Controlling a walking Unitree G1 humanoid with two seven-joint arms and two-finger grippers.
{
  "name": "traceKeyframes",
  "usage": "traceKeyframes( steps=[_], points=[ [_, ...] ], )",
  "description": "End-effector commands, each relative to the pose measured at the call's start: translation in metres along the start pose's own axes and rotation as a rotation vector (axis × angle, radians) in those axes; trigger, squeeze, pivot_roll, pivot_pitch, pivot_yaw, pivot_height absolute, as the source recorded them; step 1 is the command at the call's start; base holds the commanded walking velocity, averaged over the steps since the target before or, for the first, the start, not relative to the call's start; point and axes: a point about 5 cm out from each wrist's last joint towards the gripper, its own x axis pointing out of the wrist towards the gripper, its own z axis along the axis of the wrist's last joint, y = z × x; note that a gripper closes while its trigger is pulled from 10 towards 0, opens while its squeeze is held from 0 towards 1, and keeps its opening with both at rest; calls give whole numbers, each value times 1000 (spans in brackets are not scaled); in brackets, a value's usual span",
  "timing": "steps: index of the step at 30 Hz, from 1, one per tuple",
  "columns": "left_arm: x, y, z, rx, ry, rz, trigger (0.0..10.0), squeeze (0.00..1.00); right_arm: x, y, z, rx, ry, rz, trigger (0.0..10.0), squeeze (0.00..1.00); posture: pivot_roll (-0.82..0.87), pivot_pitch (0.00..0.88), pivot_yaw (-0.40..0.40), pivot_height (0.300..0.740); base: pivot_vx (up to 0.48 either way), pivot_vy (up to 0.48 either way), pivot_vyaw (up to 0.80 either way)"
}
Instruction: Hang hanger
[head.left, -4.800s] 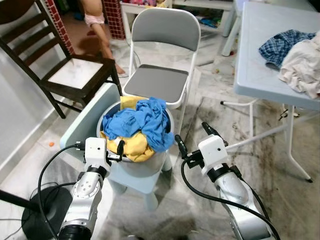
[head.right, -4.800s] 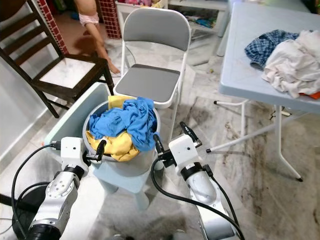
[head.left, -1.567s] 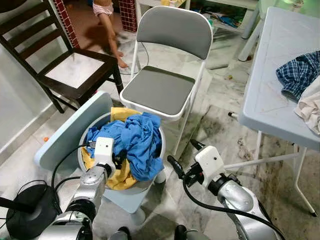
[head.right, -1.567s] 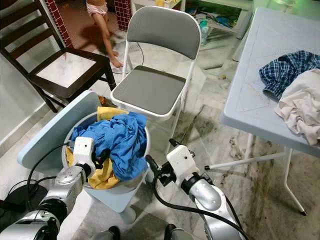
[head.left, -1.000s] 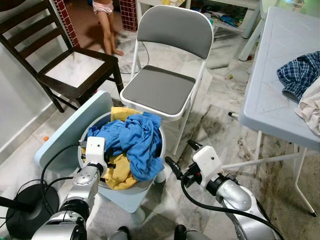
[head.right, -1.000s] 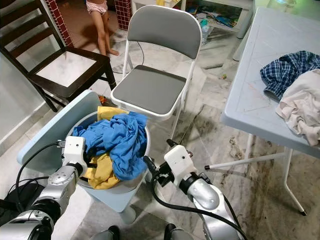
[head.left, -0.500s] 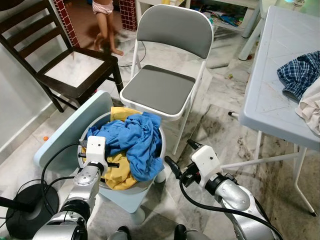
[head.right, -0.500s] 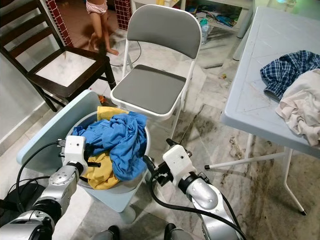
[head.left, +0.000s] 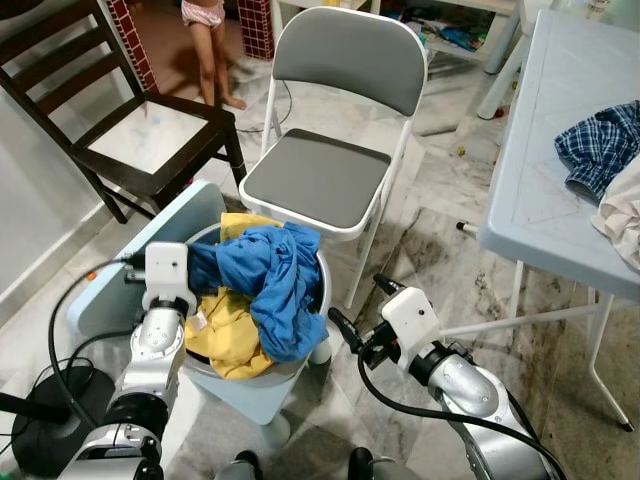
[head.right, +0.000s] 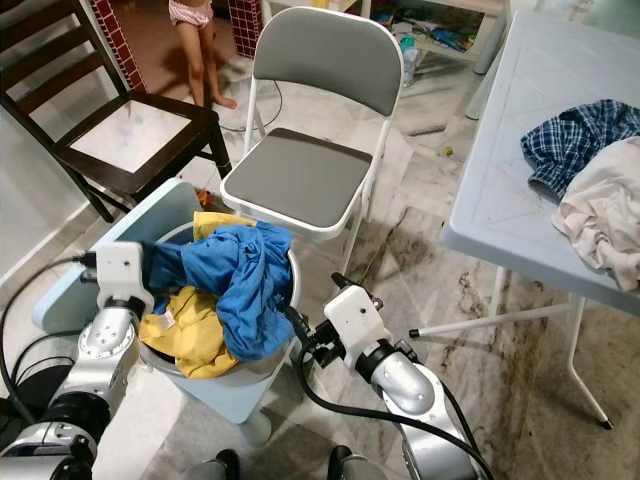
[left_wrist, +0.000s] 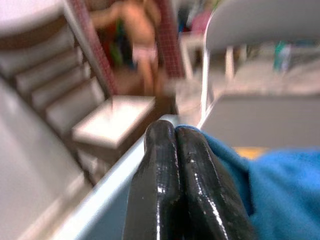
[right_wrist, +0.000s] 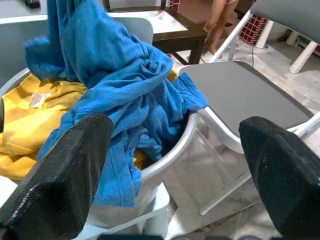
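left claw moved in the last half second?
Yes. The left claw rose from the yellow cloth toward the bucket's far rim, shut on the blue garment.

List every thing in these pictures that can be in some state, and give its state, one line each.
left gripper: shut on the blue garment
right gripper: open, holding nothing, beside the basket
blue garment: crumpled, draped over the basket rim
yellow garment: bunched inside the basket
basket: full, upright
folding chair: unfolded, seat bare
checked shirt: heaped on the table
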Motion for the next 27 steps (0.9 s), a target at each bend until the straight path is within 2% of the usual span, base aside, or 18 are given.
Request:
traceKeyframes(
  steps=[1, 4, 5, 7, 11, 15, 16, 19, 21, 25, 27],
  points=[
    [1, -5, 28, 52, -156, -33, 0, 0, -1, -2, -3, 5, 7, -9, 10000, 0, 109, 211, -9, 740, 0, 0, 0],
    [-2, -11, 59, 79, -298, -70, 0, 0, 0, -2, -3, 5, 4, -12, 10000, 0, 115, 211, -10, 740, 0, 0, 0],
    [-4, -12, 75, 115, -377, -85, 0, 0, 0, -2, -3, 4, 3, -13, 10000, 0, 119, 211, -11, 740, 0, 0, 0],
    [-5, -11, 92, 156, -451, -86, 0, 0, 1, -2, -3, 4, 2, -12, 10000, 0, 123, 211, -13, 740, 0, 0, 0],
    [-5, -7, 122, 203, -556, -71, 0, 0, 2, -1, -5, 3, 2, -6, 10000, 0, 138, 212, -16, 740, 0, 0, 0],
    [-7, -5, 137, 218, -599, -64, 0, 0, 4, -1, -5, 0, 1, -1, 10000, 0, 146, 210, -17, 740, 0, 0, 0],
    [-8, -3, 146, 219, -614, -47, 0, 0, 6, -1, -5, -4, 0, 2, 10000, 0, 150, 208, -18, 740, 0, 0, 0],
    [-7, 0, 151, 209, -614, -31, 0, 0, 6, -1, -5, -4, -1, 4, 10000, 0, 154, 207, -19, 740, 0, 0, 0],
    [-7, 2, 156, 239, -635, -37, 0, 0, 7, -1, -6, -5, 0, 6, 10000, 0, 158, 206, -19, 740, 0, 0, 0],
    [-11, 6, 128, 177, -494, -90, 0, 0, 7, 0, -8, -6, 2, 14, 10000, 0, 163, 205, -19, 740, 0, 0, 0],
    [-14, 5, 122, 180, -471, -108, 0, 0, 7, 0, -8, -7, 2, 14, 10000, 0, 163, 205, -19, 740, 0, 0, 0]
  ],
)
